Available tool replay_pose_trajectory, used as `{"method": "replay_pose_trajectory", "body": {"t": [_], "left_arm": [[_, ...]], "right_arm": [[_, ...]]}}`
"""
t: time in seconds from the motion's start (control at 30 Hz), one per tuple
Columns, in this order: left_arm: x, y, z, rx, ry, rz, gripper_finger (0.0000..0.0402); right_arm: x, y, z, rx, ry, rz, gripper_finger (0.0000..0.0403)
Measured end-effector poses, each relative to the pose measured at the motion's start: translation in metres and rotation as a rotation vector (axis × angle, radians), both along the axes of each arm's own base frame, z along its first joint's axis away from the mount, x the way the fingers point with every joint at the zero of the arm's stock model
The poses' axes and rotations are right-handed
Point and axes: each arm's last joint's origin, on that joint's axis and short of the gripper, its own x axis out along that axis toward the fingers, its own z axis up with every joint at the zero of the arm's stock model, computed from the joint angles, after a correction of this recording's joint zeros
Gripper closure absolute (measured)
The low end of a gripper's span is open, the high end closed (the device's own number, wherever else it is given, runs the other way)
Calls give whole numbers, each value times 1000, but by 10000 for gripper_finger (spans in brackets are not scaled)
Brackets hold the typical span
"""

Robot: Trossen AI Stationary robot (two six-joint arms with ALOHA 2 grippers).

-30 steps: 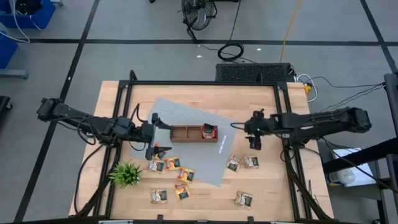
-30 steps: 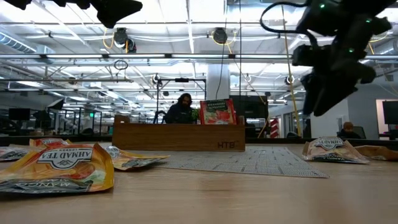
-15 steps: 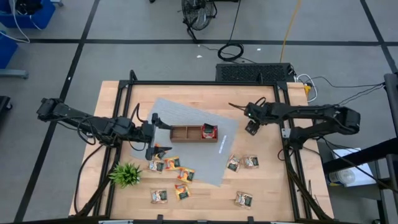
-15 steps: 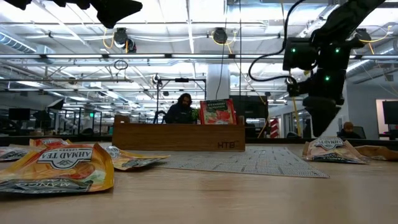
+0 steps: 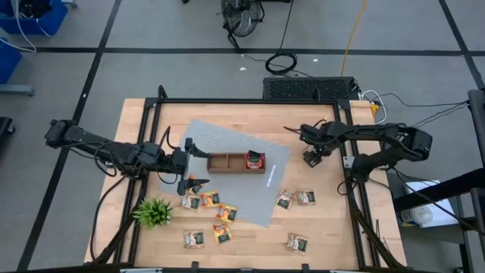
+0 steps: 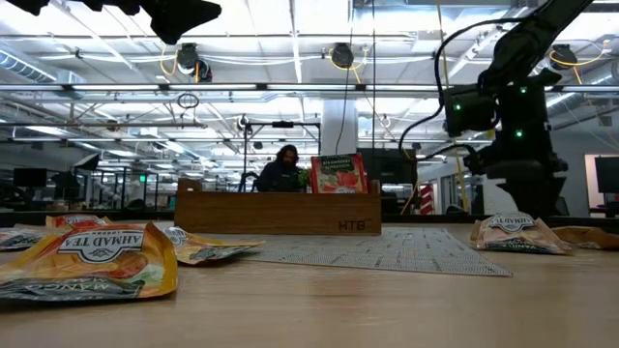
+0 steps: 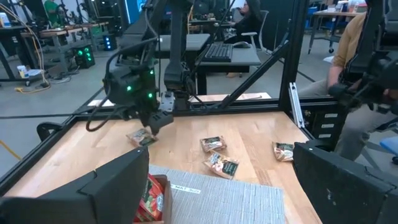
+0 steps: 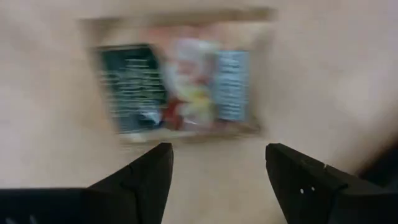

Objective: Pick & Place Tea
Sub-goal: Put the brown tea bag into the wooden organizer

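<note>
My right gripper (image 5: 311, 157) points down, open, over the far right of the table. Just under it lies one tea sachet (image 8: 180, 81), flat on the wood and also seen in the left wrist view (image 7: 142, 138); I see no finger touching it. My left gripper (image 5: 189, 163) waits open and level at the left end of the wooden tray (image 5: 227, 162). A red sachet (image 5: 255, 159) stands in the tray's right compartment. Several more sachets (image 5: 208, 200) lie flat near the front edge.
The tray sits on a grey mat (image 5: 250, 193). A green plant (image 5: 154, 212) stands front left. Two sachets (image 5: 295, 198) lie at the mat's right edge, and one (image 5: 296, 243) lies front right. People sit beyond the table.
My right gripper has sunk toward the table and gone a little toward the far edge. It tipped over to point down and rolled its wrist, and now hangs over a sachet. My left arm has kept still.
</note>
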Motion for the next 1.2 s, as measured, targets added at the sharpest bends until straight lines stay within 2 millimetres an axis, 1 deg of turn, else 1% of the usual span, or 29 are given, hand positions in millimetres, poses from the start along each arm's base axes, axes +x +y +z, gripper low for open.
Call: {"method": "replay_pose_trajectory", "body": {"t": [0.1, 0.27, 0.37, 0.43, 0.6, 0.67, 0.77, 0.83, 0.9, 1.0, 1.1, 1.2], "left_arm": [[0, 0, 0, 0, 0, 0, 11], [0, 0, 0, 0, 0, 0, 11], [0, 0, 0, 0, 0, 0, 11], [0, 0, 0, -1, 0, 0, 11], [0, 0, 0, -1, 0, 0, 11], [0, 0, 0, -1, 0, 0, 11], [0, 0, 0, -1, 0, 0, 11], [0, 0, 0, -1, -1, 0, 11], [0, 0, 0, -1, 0, 0, 11], [0, 0, 0, -1, -1, 0, 11], [0, 0, 0, -1, -1, 0, 11], [0, 0, 0, -1, 0, 0, 11]], "right_arm": [[10, 2, 1, 57, -126, 33, 165], [28, 3, 4, 102, -332, 83, 165], [36, 4, 6, 89, -416, 164, 165], [39, 5, 7, 54, -435, 236, 165], [42, 10, 7, -72, -368, 473, 161], [44, 12, 12, -145, -300, 555, 153], [51, 13, 21, -301, -195, 677, 142], [52, 11, 24, -342, -154, 722, 139], [53, 3, 22, -307, -145, 720, 140], [50, -9, 10, -205, -120, 704, 146], [47, -19, -3, -160, -57, 716, 148], [47, -27, -10, -117, -51, 703, 148]]}}
